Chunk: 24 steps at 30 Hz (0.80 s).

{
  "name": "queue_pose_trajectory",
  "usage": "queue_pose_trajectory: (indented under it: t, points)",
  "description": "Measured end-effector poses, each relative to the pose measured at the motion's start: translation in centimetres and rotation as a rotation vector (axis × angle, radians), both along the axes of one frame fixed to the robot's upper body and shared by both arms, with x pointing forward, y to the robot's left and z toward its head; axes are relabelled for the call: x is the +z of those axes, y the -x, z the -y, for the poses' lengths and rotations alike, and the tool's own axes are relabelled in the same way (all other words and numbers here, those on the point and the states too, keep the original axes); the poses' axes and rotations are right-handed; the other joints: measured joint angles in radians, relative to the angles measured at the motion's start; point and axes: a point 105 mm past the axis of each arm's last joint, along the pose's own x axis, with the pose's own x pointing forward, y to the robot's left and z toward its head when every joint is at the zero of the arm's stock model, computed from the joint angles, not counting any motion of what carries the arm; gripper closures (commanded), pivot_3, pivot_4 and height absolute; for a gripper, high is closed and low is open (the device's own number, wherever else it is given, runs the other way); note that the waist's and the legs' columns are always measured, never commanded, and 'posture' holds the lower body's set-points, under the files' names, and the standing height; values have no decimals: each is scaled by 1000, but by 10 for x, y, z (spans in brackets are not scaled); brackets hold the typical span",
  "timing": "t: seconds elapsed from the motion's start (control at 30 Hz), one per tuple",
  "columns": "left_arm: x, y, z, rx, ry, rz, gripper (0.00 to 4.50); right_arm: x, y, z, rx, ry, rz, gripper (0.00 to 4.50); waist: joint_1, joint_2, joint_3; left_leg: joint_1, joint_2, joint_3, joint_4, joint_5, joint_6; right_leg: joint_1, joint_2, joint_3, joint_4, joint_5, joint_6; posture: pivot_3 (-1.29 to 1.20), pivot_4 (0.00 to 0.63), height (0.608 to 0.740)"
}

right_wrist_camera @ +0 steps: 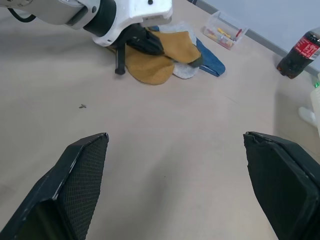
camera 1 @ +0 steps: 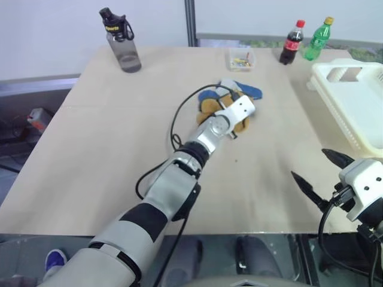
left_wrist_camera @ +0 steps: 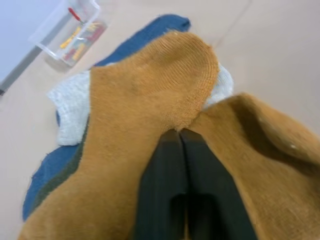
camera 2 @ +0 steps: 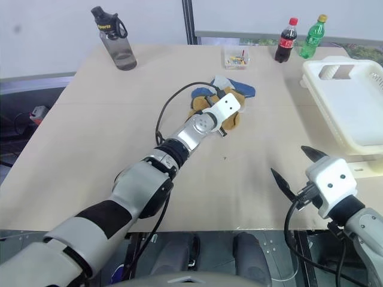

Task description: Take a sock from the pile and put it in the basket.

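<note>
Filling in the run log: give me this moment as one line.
left gripper: shut on mustard sock | pile: on table | right gripper: open, idle | basket: no sock seen

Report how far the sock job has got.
Done: the left claw has reached the pile on the table and shut on a mustard sock.
In hand: the grip; the sock lies on the pile, not yet lifted.
Left: lift it, carry it to the white basket at the table's right edge, and let go. The right claw stands open, apart from the pile.
</note>
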Motion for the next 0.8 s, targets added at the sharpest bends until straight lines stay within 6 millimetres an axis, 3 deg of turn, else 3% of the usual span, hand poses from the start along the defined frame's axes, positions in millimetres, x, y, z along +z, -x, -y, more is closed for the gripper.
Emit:
queue_pose_trajectory:
  t: [0.3,0.43,0.53,0.67,0.73,0.8]
  points:
    - [13,-5,-13,5,118,10,4435,1,-2,1,0,0,7,0,0,0,0,0,0,0,0,0,0,0,0,0,0,0,0,0,150,740]
    - [23,1,-17,-95,220,-13,4435,2,-2,0,7,2,11,0,-2,0,0,0,0,0,0,0,0,0,0,0,0,0,0,0,150,740]
    - [23,15,-23,-208,267,-71,4435,2,-2,0,10,2,9,0,-6,1,0,1,1,-1,0,0,0,0,0,1,1,0,0,0,150,740]
    - [10,47,-43,-304,275,-232,4435,0,-1,-1,16,3,4,0,-9,1,0,2,1,-2,0,0,0,0,0,2,2,0,0,0,150,740]
    - [4,69,-46,-355,262,-325,4435,0,-1,-1,15,3,6,0,-8,1,-1,2,1,-2,0,0,0,0,0,2,2,0,0,0,150,740]
    - [3,77,-44,-376,260,-359,4435,1,-2,-1,16,3,8,0,-2,1,-1,2,1,-3,0,0,0,0,0,2,2,0,0,0,150,740]
